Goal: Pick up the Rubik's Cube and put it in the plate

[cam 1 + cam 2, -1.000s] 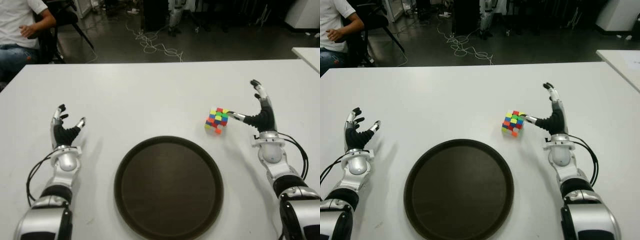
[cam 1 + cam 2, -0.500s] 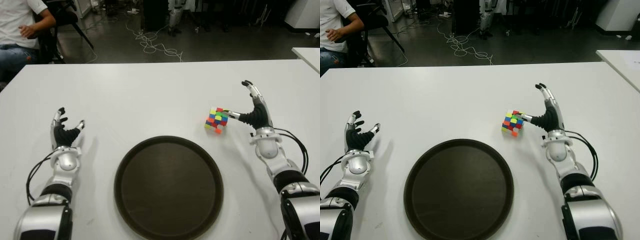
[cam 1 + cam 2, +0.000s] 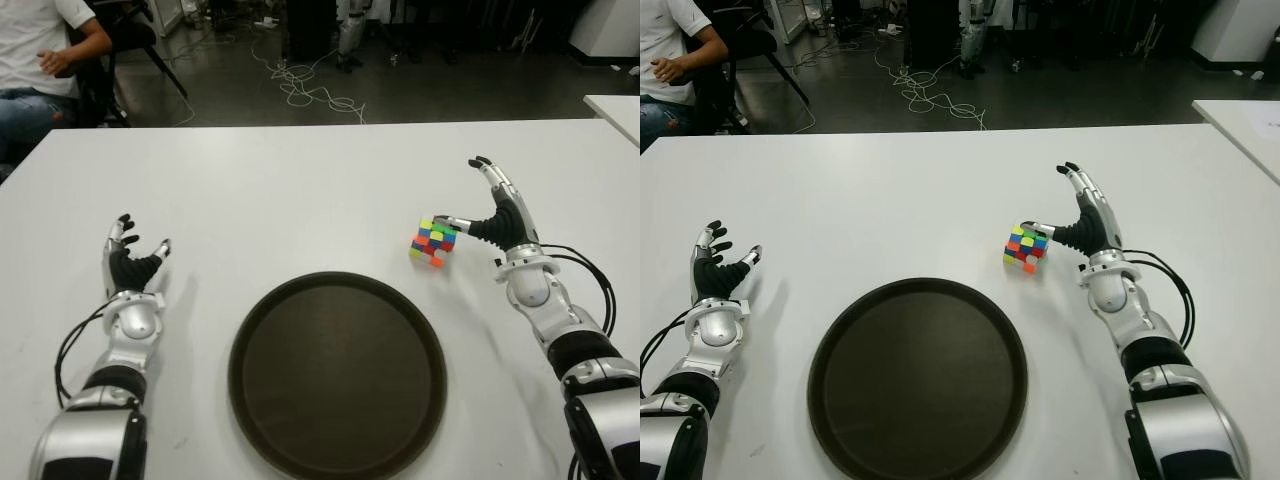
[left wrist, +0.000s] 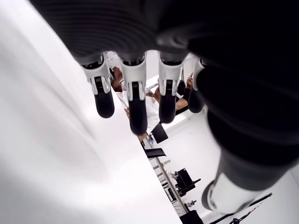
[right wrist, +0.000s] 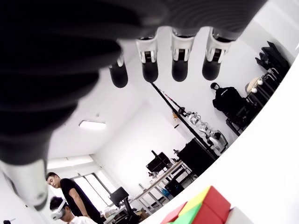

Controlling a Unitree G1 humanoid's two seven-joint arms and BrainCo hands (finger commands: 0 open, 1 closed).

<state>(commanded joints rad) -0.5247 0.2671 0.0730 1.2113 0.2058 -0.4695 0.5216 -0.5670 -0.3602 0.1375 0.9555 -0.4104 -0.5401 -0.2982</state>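
The Rubik's Cube [image 3: 432, 242] lies on the white table [image 3: 300, 190], just beyond the right rim of the round dark plate [image 3: 338, 376]. My right hand [image 3: 490, 205] is at the cube's right side with fingers spread upward; its thumb tip reaches the cube's top right corner. The right wrist view shows the cube [image 5: 205, 210] below the straight fingers [image 5: 180, 60], nothing grasped. My left hand [image 3: 130, 255] shows open at the table's left, well away from the plate.
A seated person [image 3: 45, 60] is beyond the table's far left corner. Cables [image 3: 305, 85] lie on the floor behind the table. Another white table's corner [image 3: 615, 108] shows at the far right.
My right hand has moved left and slightly forward toward the cube, its thumb now at the cube's top corner. The cube, plate and left hand have stayed put.
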